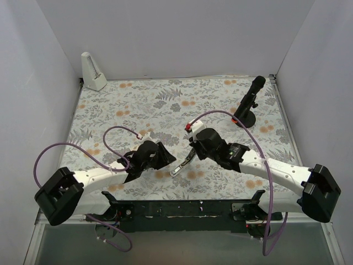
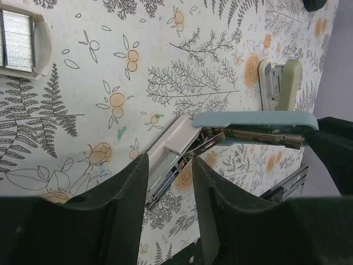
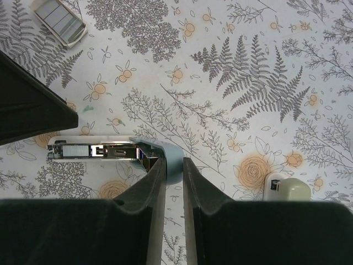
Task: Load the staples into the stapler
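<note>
The light-blue stapler (image 1: pixel 183 163) lies open on the flowered cloth between my two grippers. Its blue cover (image 2: pixel 253 118) is swung away from the silver rail (image 3: pixel 94 150). My right gripper (image 3: pixel 174 161) is shut on the rounded end of that cover. The left gripper (image 2: pixel 169 160) is open; the stapler's white and silver base shows in its gap, close to the left finger, with cloth visible beside the right finger. The staples (image 2: pixel 19 40) are a grey block in a small beige box, lying apart from the stapler, also seen in the right wrist view (image 3: pixel 58 22).
A small pale-green object with a white base lies on the cloth just beyond the blue cover. A white wedge-shaped object (image 1: pixel 92 72) stands at the back left and a black stand (image 1: pixel 248 105) at the back right. White walls enclose three sides. Purple cables loop over both arms.
</note>
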